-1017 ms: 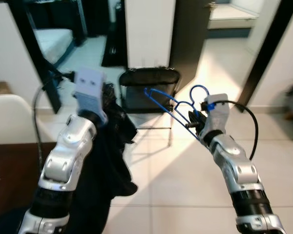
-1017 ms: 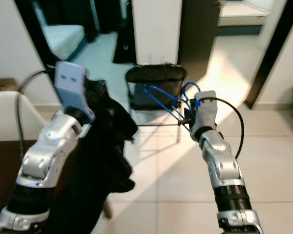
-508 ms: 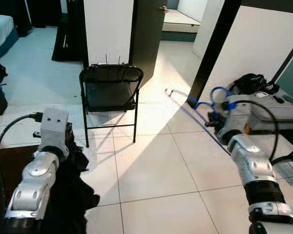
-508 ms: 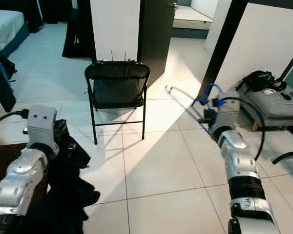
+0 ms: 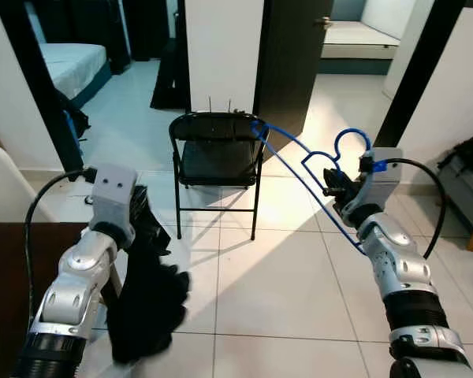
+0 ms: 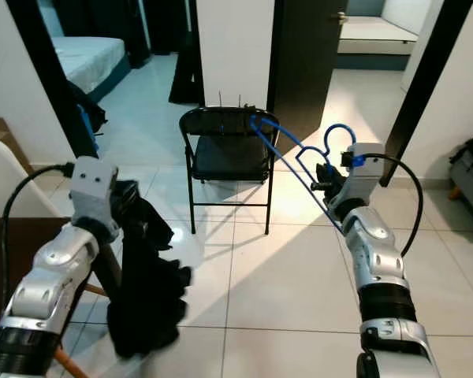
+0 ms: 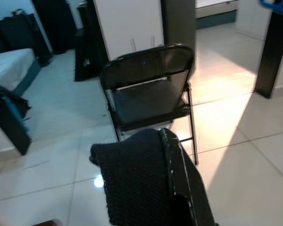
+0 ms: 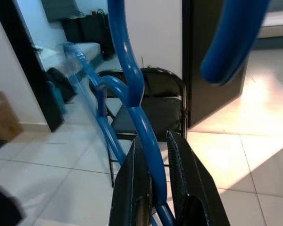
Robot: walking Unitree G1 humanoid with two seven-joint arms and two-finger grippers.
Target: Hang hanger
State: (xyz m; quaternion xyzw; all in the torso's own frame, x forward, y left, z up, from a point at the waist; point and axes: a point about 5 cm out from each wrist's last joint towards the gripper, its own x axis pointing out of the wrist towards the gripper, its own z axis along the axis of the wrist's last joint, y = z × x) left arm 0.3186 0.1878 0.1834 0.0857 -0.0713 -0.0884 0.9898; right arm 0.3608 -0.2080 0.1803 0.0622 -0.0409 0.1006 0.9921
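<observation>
Gripping blue hanger (image 5: 303, 169) w/ right pincer (image 5: 337, 187) | left pincer (image 7: 172, 188) clamps black garment (image 5: 146, 303) | folding chair (image 5: 217, 161) ahead

A black folding chair (image 5: 217, 161) stands right in front of me, and the far tip of the blue hanger (image 5: 299, 169) I hold in my right gripper (image 5: 337, 187) reaches up near its back. The tile floor (image 5: 284, 291) between me and the chair is bare. The black cloth (image 5: 146, 295) hangs low from my left gripper (image 5: 134, 206) on that side. A white chair (image 5: 1, 193) and a dark table (image 5: 4, 276) crowd my left. A dark door frame (image 5: 414, 67) stands to my right.
</observation>
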